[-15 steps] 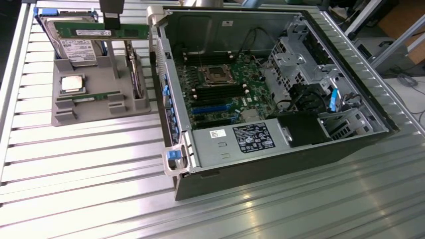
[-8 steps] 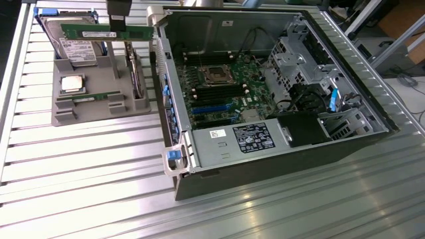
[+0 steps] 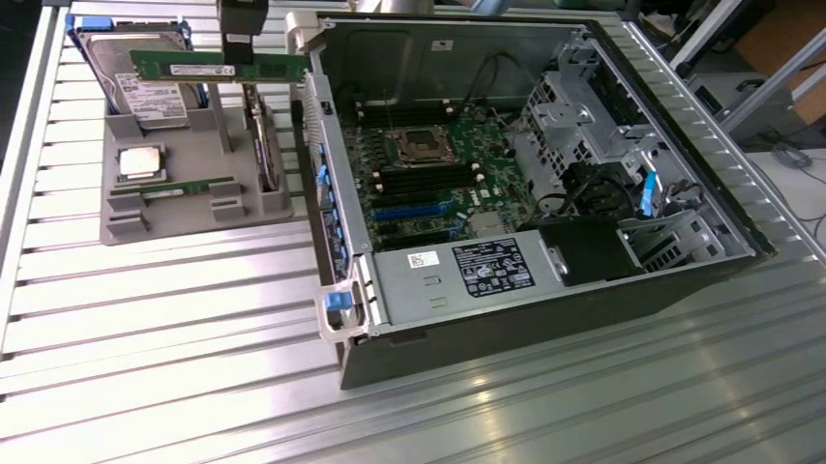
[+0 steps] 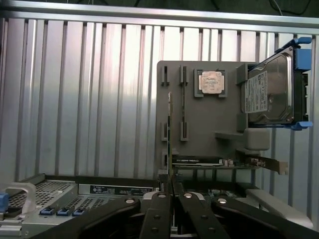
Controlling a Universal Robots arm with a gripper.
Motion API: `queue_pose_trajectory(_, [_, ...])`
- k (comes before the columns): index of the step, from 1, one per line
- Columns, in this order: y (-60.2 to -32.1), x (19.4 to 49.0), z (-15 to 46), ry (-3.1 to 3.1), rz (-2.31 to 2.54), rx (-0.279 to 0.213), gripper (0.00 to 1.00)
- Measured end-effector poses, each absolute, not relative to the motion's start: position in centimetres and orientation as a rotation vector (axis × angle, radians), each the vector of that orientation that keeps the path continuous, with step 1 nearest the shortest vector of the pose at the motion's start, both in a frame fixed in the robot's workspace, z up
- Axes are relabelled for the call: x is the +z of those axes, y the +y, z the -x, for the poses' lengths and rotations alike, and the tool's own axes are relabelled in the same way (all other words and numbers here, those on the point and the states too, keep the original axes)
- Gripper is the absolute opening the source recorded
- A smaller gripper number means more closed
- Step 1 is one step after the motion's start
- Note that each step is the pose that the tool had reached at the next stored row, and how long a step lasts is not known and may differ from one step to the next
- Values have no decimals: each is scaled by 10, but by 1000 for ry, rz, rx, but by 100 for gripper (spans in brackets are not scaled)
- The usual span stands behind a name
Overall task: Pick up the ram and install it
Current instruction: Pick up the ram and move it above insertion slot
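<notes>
The ram [image 3: 174,68] is a long thin green stick with a pale label, held level in the air above the grey parts holder [image 3: 181,217]. My gripper [image 3: 242,56] is shut on it near its middle, coming down from above. In the wrist view the ram [image 4: 170,129] shows edge-on as a thin line running out from between the black fingers [image 4: 158,211] of my gripper [image 4: 172,199]. The stick hangs just to the exterior view's left of the open computer case [image 3: 339,174], with its motherboard memory slots [image 3: 413,179] inside.
The holder carries a silver processor chip [image 3: 139,162], a hard drive with a white label [image 3: 145,95], another green stick [image 3: 174,189] and an upright card [image 3: 265,145]. The case has a power supply [image 3: 471,271] and drive cages [image 3: 581,116]. Ribbed aluminium table [image 3: 168,367] surrounds everything.
</notes>
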State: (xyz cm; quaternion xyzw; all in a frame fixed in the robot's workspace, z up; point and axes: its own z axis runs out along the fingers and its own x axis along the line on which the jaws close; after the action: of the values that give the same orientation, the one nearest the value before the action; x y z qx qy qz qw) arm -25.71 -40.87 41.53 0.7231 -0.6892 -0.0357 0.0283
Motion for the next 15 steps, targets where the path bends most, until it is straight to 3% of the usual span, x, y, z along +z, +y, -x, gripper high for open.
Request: queue_pose_trajectory(15, [-409, 407, 243, -2124, -2229, -116, 12])
